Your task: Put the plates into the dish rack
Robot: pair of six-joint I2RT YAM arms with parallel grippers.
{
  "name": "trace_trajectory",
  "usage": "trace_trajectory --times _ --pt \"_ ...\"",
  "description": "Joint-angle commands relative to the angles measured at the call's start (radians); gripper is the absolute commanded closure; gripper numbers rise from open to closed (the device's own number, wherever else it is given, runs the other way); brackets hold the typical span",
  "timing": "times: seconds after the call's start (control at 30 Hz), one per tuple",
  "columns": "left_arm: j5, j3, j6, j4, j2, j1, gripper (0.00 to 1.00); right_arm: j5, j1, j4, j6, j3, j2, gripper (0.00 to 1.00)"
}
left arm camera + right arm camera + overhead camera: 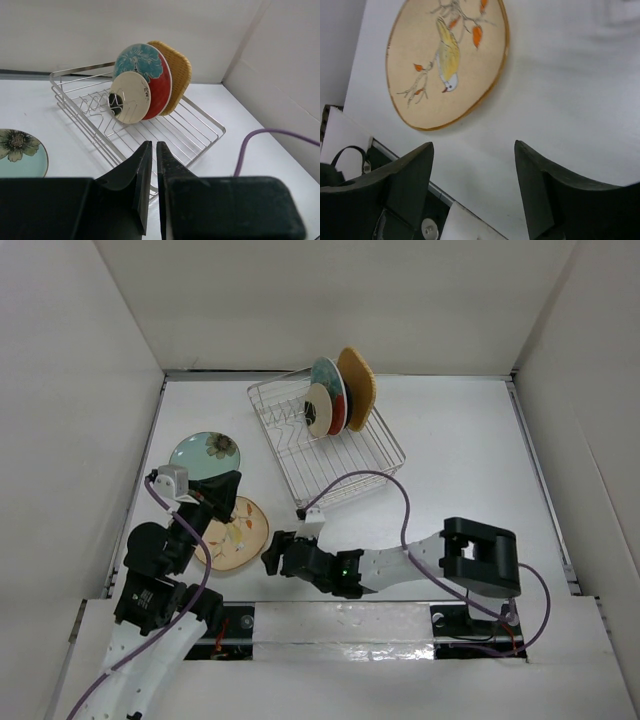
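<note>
No text, brand, number or sign is legible in any view.

Cream plate (131, 97): small dark mark near its rim, too small to tell whether it is lettering.

Beige plate (445, 60): painted bird on a twig with orange leaves, no characters readable on it.

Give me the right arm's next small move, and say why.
Probably ease the right claw toward the nearest rim of the beige bird plate. The claw is open and empty, and the plate lies flat just ahead of it, not yet in the dish rack. Closing that gap would set up a grasp on the rim.
</note>
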Motion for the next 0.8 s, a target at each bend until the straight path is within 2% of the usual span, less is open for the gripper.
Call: trace_trajectory --times 0.0,0.23,0.37,0.53,0.63,0.67,0.73,0.77 --pt "-0.005 0.011 0.002 0.037 -0.015 0.004 0.93 -0.018 -0.027 0.124 0.26 -0.01 0.068 0.28" --pt "0.007 0.008 0.001 0.042 -0.035 0.004 0.9 -0.097 -0.075 0.141 0.353 0.122 0.244 0.29" --pt "-0.003 0.009 0.001 0.039 -0.043 -0.017 0.9 -0.115 -0.109 0.115 0.402 0.202 0.341 0.38" --pt "-0.002 0.011 0.001 0.04 -0.051 -0.017 0.9 -0.204 -0.13 0.15 0.477 0.219 0.415 0.46" --pt "-0.003 0.011 0.001 0.039 -0.052 -0.017 0.9 -0.22 -0.148 0.136 0.488 0.222 0.433 0.6" --pt "-0.003 0.011 0.002 0.039 -0.052 -0.017 0.9 -0.224 -0.149 0.136 0.489 0.219 0.435 0.7" --pt "-0.006 0.012 0.004 0.039 -0.048 -0.017 0.9 -0.237 -0.149 0.132 0.494 0.21 0.427 0.8" --pt "-0.006 0.012 0.004 0.039 -0.048 -0.017 0.9 -0.237 -0.149 0.13 0.495 0.192 0.423 0.88"
